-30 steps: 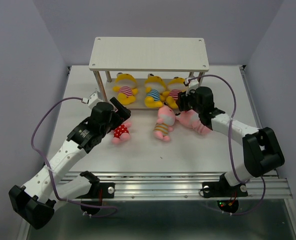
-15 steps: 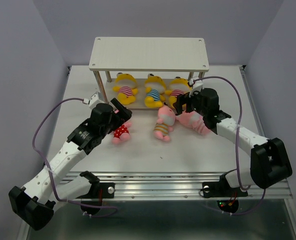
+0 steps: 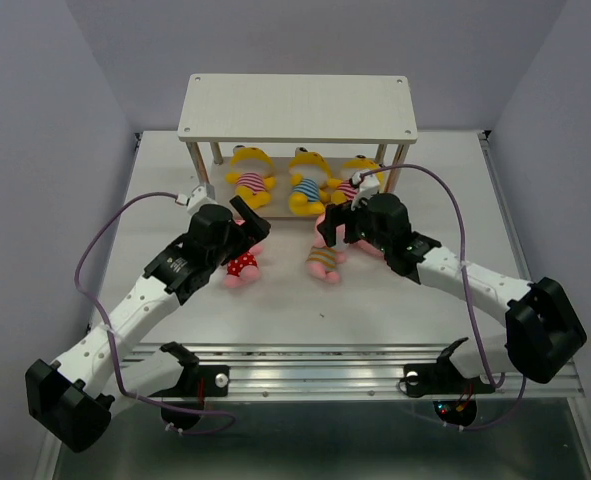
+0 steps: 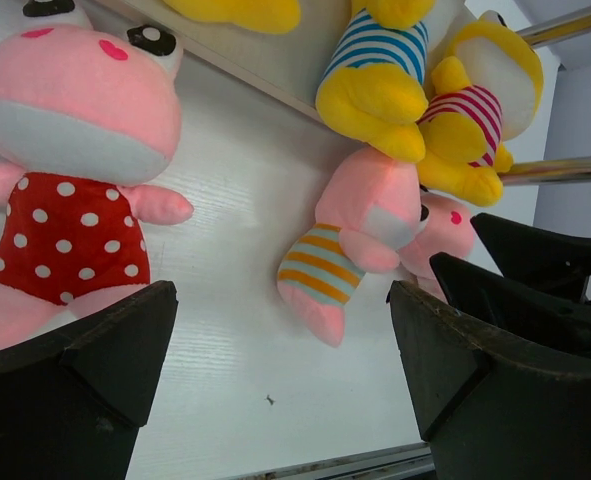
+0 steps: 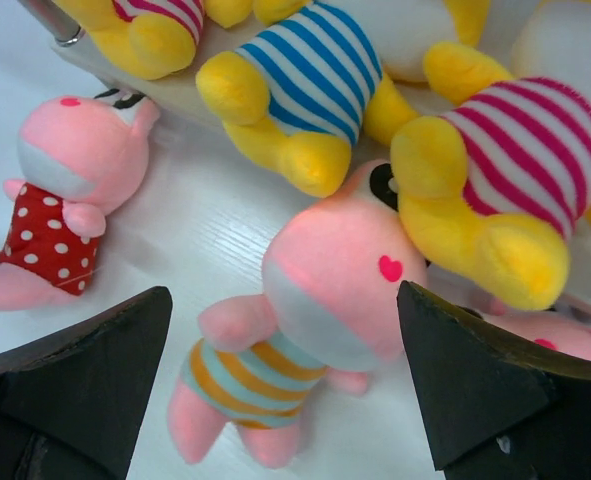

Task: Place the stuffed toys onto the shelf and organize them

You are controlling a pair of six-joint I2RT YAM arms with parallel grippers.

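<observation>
The shelf (image 3: pixel 295 105) stands at the back of the table. Three yellow toys (image 3: pixel 250 178), (image 3: pixel 307 182), (image 3: pixel 355 175) lie on its lower board. A pink toy in red polka dots (image 3: pixel 240 262) and a pink toy in orange stripes (image 3: pixel 325 252) lie on the table in front. A third pink toy (image 4: pixel 442 226) lies to the right, mostly hidden under my right arm. My left gripper (image 3: pixel 247 228) is open and empty above the polka-dot toy (image 4: pixel 70 150). My right gripper (image 3: pixel 335 225) is open and empty, with its jaws above the orange-striped toy (image 5: pixel 315 300).
Thin metal shelf legs (image 3: pixel 203 180), (image 3: pixel 400 165) stand at the shelf's front corners. The two grippers are close together; my right gripper's fingers (image 4: pixel 535 265) show in the left wrist view. The metal rail (image 3: pixel 375 375) runs along the table's near edge.
My right gripper has moved left, off the third pink toy, and now stands over the orange-striped pink toy. My left gripper has shifted slightly right and forward. The toys have not moved.
</observation>
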